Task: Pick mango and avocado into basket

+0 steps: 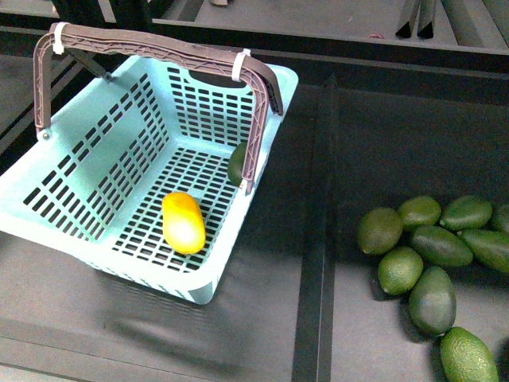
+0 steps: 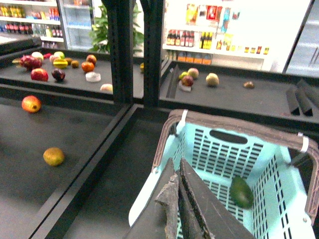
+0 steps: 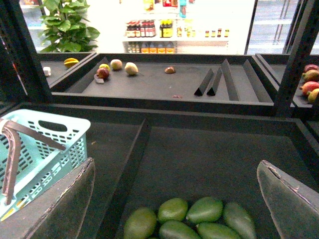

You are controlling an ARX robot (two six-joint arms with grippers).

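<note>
The pale turquoise basket (image 1: 119, 127) stands at the left of the dark shelf with its brown handle (image 1: 159, 49) raised. Inside it lies the yellow-orange mango (image 1: 183, 223). A dark green avocado (image 1: 237, 163) rests against the basket's right wall, half hidden by the handle. Several more avocados (image 1: 433, 247) are piled on the shelf at the right. Neither gripper shows in the front view. My left gripper (image 2: 177, 169) is shut and empty above the basket's rim (image 2: 169, 144), with the avocado (image 2: 241, 192) beyond it. My right gripper (image 3: 175, 164) is open above the avocado pile (image 3: 172, 209).
A raised divider strip (image 1: 314, 239) runs between the basket's bay and the avocado bay. Left of the basket, a red apple (image 2: 31, 103) and a yellow-orange fruit (image 2: 53, 156) lie on the neighbouring shelf. Dark wedge dividers (image 3: 214, 79) stand on the far shelf.
</note>
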